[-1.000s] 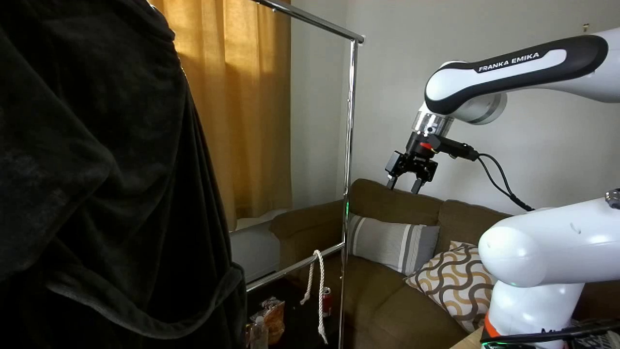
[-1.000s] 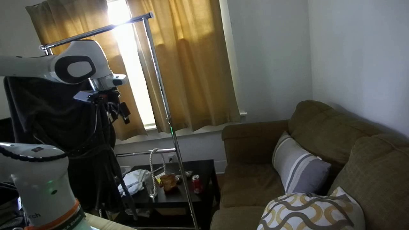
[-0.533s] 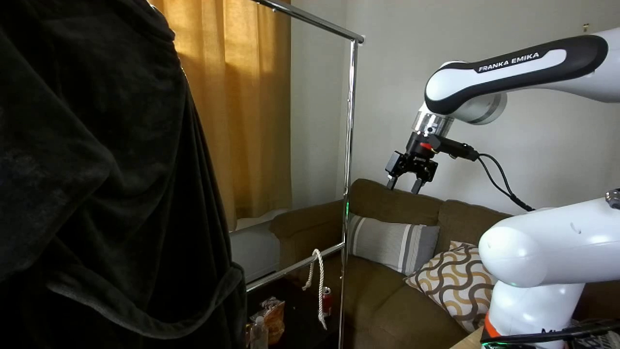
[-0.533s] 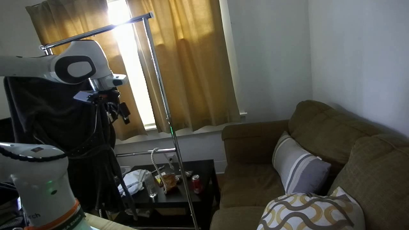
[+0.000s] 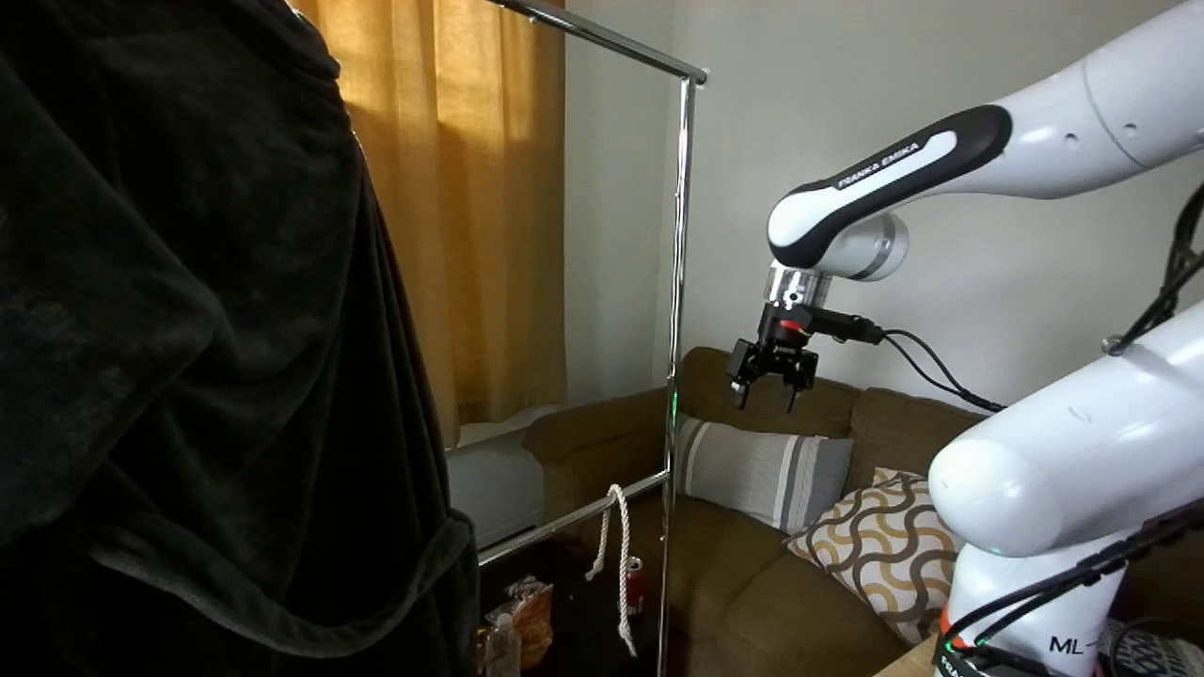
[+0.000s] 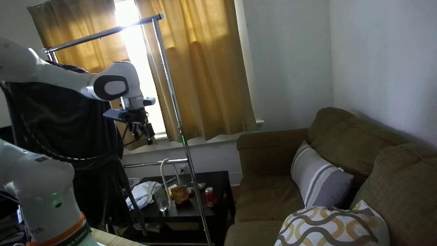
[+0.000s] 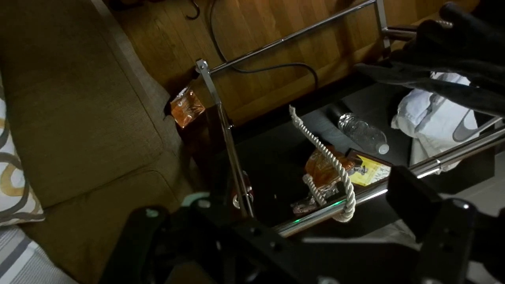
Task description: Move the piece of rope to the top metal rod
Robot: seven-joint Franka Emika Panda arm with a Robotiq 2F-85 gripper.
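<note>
The piece of rope (image 5: 624, 564), white and twisted, hangs draped over the rack's lower bar (image 5: 564, 520) with both ends dangling. Seen from above in the wrist view, the rope (image 7: 333, 161) loops around that bar between my spread fingers (image 7: 410, 197), touching neither. Bare near its end, the top metal rod (image 5: 611, 39) runs along the top of the rack; the same rod (image 6: 102, 33) shows in an exterior view but is outside the wrist view. My gripper (image 5: 765, 402) is open and empty, pointing down, higher than the rope and apart from the rack.
A dark robe (image 5: 235, 329) hangs on the rack, whose upright post (image 5: 677, 282) stands near the gripper. Behind the bar is a black table (image 6: 218, 177) with a bottle (image 7: 363, 134), a red can (image 6: 210, 197) and wrappers. A brown sofa (image 6: 273, 150) with pillows stands beside it.
Over the last half second my arm has come down and reached further out, bringing the open gripper lower and nearer the rack. The hanging rope ends sway slightly; the rope stays on the lower bar.
</note>
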